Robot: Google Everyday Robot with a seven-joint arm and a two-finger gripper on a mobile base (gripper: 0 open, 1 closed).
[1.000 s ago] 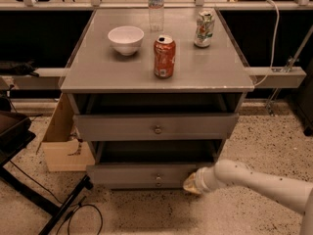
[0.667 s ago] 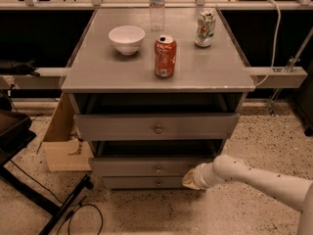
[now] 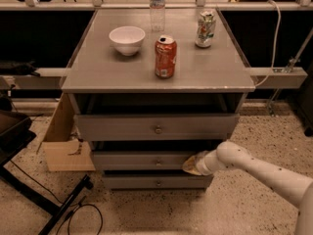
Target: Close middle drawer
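Jaws at middle drawer (image 3: 142, 159), right edge.

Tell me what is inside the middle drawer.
Only a dark strip shows above the front of the middle drawer, and nothing can be made out in it. The top drawer overhangs and covers the rest. The gripper is at the front's right end.

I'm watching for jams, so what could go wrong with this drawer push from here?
The gripper presses the middle drawer at its right end, well aside of the knob, so it may skew and bind. A hard stop could jolt the upright red can on the cabinet top.
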